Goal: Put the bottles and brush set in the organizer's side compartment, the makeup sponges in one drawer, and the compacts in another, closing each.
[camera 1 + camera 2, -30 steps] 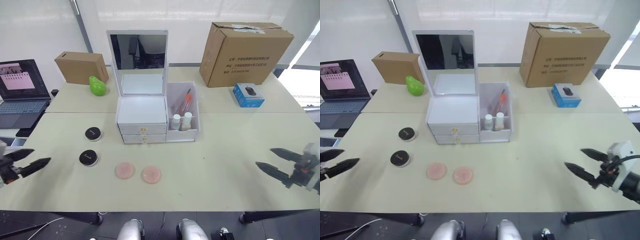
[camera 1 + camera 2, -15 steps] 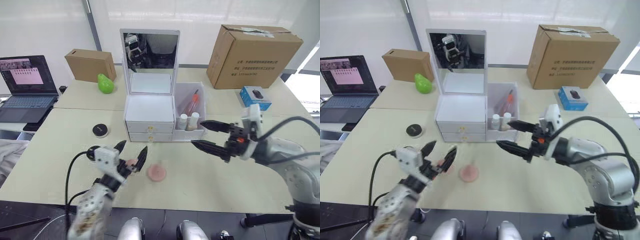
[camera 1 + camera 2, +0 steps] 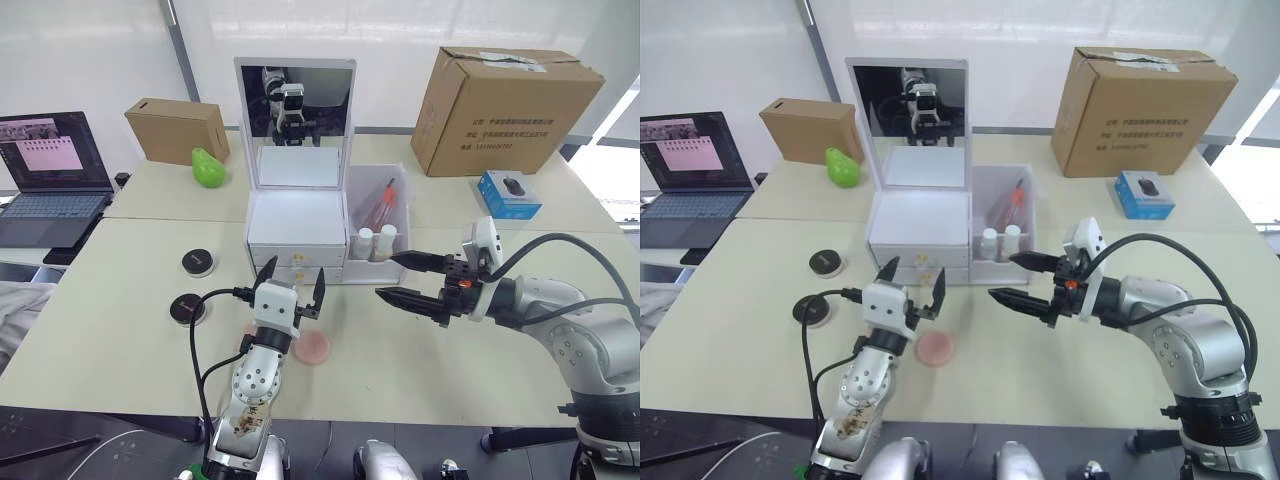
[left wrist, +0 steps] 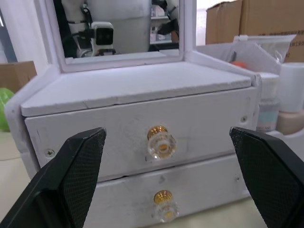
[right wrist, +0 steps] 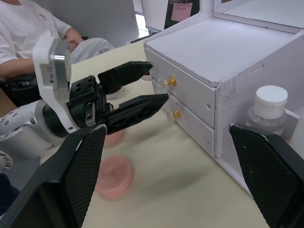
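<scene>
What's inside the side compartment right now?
The side compartment holds two white-capped bottles at the front and the brush set leaning behind them. Its floor and the bottles' lower parts are hidden by the white front wall.

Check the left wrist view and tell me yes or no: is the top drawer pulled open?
No. The top drawer sits flush in the organizer, its gold knob between the open left gripper fingers.

My view: a pale cream table [image 3: 120, 330] made of joined tops before a white wall [image 3: 90, 50]. At ten o'clock, an open laptop [image 3: 45, 175]; at eleven, a small cardboard box [image 3: 176, 130] and a green pear [image 3: 208, 168]. At one o'clock, a large cardboard box [image 3: 505, 98] and a blue carton [image 3: 509, 193]. Daylight enters at two o'clock.
</scene>
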You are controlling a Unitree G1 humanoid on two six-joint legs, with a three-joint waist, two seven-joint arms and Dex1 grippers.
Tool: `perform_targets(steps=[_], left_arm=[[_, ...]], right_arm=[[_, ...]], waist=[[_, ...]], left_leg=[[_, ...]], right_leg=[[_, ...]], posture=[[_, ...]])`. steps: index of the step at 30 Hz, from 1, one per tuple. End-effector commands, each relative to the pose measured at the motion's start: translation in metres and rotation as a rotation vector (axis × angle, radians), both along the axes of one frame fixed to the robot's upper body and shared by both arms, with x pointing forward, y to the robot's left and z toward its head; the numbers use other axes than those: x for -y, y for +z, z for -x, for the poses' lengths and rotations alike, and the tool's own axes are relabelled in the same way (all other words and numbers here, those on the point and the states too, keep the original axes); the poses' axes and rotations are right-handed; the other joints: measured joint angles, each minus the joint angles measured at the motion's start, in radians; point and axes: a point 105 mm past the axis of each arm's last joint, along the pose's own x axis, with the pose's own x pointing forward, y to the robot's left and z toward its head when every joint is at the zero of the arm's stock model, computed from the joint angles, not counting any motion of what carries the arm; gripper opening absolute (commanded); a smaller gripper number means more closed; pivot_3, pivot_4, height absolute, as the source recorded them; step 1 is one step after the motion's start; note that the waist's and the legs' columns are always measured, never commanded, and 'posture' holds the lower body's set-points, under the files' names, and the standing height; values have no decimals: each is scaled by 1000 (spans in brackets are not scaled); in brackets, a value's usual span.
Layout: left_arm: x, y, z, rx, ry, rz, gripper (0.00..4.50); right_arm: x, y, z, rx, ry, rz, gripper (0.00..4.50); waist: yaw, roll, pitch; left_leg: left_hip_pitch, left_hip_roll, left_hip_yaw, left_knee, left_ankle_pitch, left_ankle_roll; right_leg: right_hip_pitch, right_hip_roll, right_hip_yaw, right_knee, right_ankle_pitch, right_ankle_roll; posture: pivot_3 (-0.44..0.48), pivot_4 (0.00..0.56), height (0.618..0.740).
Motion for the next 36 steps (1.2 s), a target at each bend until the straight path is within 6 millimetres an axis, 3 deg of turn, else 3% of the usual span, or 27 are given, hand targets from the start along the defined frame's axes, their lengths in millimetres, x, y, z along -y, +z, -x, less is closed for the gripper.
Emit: perform_targets(steps=[1,17,31,36], left_arm=[[7,12,1,64,-5,11,4500],[8,7,-7,40,15,24,4500],[7,8,-8,45,19,25,139],[8,7,-8,42,19,26,38]], right_arm=[[2,12,0,60,-7,-2,4468],[7,14,1,62,-26,16,4468],[7,12,1,58,-33,17,4500],[7,13,1,57,-29,15,4500]], waist=[[0,0,0],[0,0,0],[3,1,0],[3,1,0]], left_leg=[[0,0,0,0,0,0],[-1,3,0,7,-1,1],[-2,3,0,8,-1,1],[-2,3,0,8,-1,1]], right_leg=[[0,0,0,0,0,0],[0,6,1,1,0,0],[1,6,0,1,0,0],[1,6,1,1,0,0]], posture=[[0,150,740],[0,150,740],[0,150,740],[0,150,740]])
